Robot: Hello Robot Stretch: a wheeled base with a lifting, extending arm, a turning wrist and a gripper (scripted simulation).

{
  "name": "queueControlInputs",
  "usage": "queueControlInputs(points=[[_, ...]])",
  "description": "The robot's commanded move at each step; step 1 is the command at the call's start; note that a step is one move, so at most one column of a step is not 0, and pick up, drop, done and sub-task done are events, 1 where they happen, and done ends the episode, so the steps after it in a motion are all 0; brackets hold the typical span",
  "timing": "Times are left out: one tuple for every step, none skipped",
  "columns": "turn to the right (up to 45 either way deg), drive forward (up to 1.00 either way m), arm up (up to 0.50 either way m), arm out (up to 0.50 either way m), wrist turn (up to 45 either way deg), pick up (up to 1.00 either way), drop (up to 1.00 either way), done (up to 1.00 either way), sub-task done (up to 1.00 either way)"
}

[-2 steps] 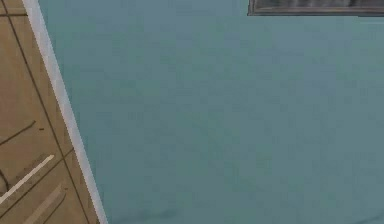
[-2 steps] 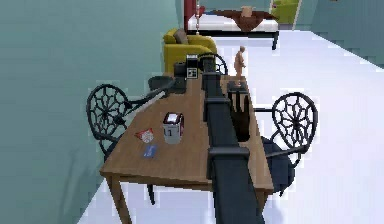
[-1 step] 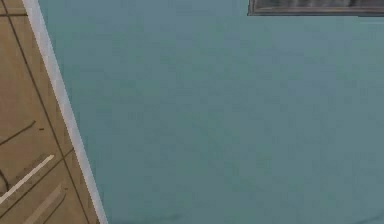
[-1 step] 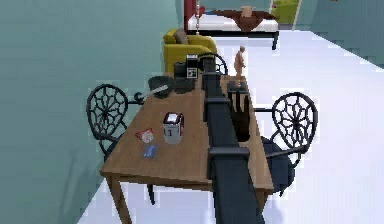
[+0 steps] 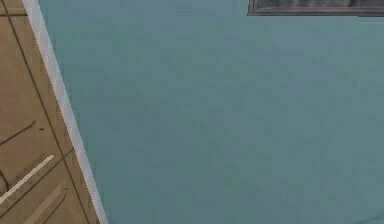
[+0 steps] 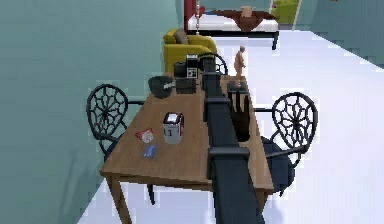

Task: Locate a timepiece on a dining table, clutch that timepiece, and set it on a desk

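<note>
Judging by shape and colour, the small pale box (image 6: 173,128) with a red mark on its face is the likeliest timepiece, though it is too small to make out a dial. It stands upright on the wooden surface (image 6: 175,168), well short of the tool (image 6: 212,78), back along the arm (image 6: 228,150) and off to the side of it that faces the teal wall. A little blue and red thing (image 6: 149,148) lies just beside the box, farther still from the tool.

The tool sits near the far end of the surface among dark boxy things (image 6: 186,71), with a dark bowl (image 6: 160,85) off to the same side as the pale box. With those things crowding behind the tool, I cannot tell whether it holds anything, nor how its fingers stand.

If it is a small clock, the box should be light and rigid, with hard, smooth sides that could slip, and a glass or plastic face that might crack if knocked over. The two flat side walls look like the best place to grip, low on the body, keeping off the face and whatever stands up from its top.
</note>
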Motion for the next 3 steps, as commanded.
queueControlInputs(points=[[0.0, 0.0, -0.3, 0.0, 0.0, 0.0, 0.0, 0.0, 0.0], [0.0, 0.0, 0.0, 0.0, 0.0, 1.0, 0.0, 0.0, 0.0], [0.0, 0.0, 0.1, 0.0, 0.0, 0.0, 0.0, 0.0, 0.0]])
